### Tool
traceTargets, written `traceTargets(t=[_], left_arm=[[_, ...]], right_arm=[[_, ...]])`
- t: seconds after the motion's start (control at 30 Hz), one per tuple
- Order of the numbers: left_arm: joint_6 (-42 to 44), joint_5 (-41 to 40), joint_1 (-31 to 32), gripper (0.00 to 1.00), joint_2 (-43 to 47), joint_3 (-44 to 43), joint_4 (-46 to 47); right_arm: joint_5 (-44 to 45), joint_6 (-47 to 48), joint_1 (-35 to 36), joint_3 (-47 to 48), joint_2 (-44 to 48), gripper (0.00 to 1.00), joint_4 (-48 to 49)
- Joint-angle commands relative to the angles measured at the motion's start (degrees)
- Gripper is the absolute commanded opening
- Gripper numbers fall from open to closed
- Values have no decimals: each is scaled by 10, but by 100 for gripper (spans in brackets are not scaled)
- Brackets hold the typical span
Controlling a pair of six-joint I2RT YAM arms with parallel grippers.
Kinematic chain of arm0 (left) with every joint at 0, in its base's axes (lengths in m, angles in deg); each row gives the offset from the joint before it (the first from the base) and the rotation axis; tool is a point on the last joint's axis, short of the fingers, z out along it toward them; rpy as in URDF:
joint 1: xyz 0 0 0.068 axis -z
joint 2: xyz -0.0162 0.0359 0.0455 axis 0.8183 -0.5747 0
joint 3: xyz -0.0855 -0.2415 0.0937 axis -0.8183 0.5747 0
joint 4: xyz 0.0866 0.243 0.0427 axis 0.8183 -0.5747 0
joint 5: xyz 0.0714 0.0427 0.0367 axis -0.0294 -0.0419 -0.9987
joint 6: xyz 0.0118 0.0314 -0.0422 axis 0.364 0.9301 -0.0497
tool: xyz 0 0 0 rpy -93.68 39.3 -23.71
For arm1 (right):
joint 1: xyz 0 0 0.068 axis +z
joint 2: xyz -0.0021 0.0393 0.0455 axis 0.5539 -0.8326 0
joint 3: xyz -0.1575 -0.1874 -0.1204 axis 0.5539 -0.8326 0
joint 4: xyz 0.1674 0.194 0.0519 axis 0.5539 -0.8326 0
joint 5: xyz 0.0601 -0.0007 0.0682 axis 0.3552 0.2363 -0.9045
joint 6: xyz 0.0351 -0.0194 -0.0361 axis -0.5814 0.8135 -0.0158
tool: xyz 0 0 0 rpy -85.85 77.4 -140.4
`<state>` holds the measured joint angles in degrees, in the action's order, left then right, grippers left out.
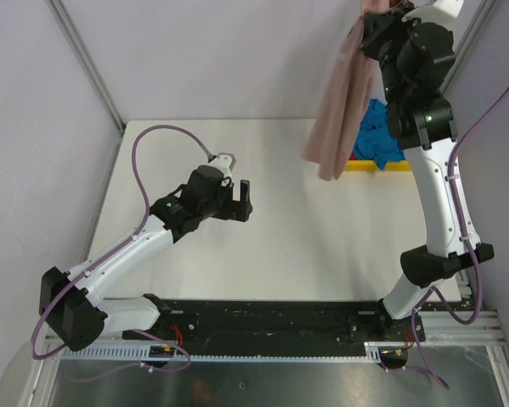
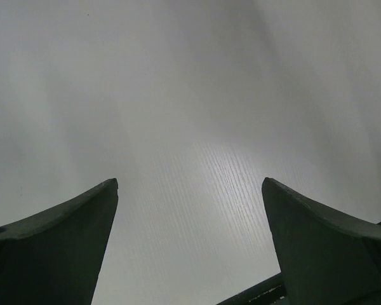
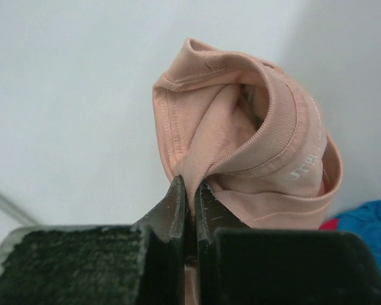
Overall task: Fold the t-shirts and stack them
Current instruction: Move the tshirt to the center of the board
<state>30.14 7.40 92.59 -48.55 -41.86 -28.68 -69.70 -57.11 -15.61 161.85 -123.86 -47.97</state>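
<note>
The pink shirt point(image 3: 241, 146) is soft knit cloth, bunched into a rolled fold. It has stitched hems and small white print along one band. The right tool point(image 3: 190, 190) pinches it, its two dark, rough-padded fingers pressed almost together on a thin ply of the cloth.

From above, the shirt hangs from that tool as a long limp drape, high over the far right of the bench point(image 1: 280, 254). Its lower end hangs in front of the tray point(image 1: 390, 167), which is bright yellow. A crumpled blue shirt point(image 1: 377, 140) lies in the tray, and a sliver of red cloth point(image 3: 329, 223) shows beside it in the right wrist view.

The left tool point(image 1: 242, 202) hovers left of centre, well apart from the shirts. Its matte dark fingers are spread wide, with only smooth, finely lined white bench showing between them.
</note>
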Motion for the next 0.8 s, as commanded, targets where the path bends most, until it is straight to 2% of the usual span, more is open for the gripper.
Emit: traceTargets(t=[0.0, 0.2, 0.23, 0.33, 0.4, 0.47, 0.57, 0.77], left_arm=[[-13, -4, -5, 99, 17, -4, 6], [-25, 5, -5, 99, 23, 14, 7], [-27, 6, -5, 100, 27, 19, 6], [-36, 8, -5, 99, 34, 33, 6], [-41, 12, -5, 99, 38, 43, 5], [-45, 9, -5, 99, 42, 51, 4], [-51, 6, -5, 99, 43, 62, 3], [-73, 30, -4, 99, 16, 66, 5]], right_arm=[[-3, -4, 45, -26, 41, 0, 74], [-19, -57, 80, -196, 51, 2, 77], [-28, -70, 82, -236, 52, 11, 78], [-58, -113, 91, -344, 42, 56, 63], [-78, -130, 97, -392, 30, 74, 44], [-85, -134, 104, -423, 24, 84, 26], [-78, -129, 110, -450, 32, 89, -7], [-48, -131, 99, -531, 110, 90, -51]])
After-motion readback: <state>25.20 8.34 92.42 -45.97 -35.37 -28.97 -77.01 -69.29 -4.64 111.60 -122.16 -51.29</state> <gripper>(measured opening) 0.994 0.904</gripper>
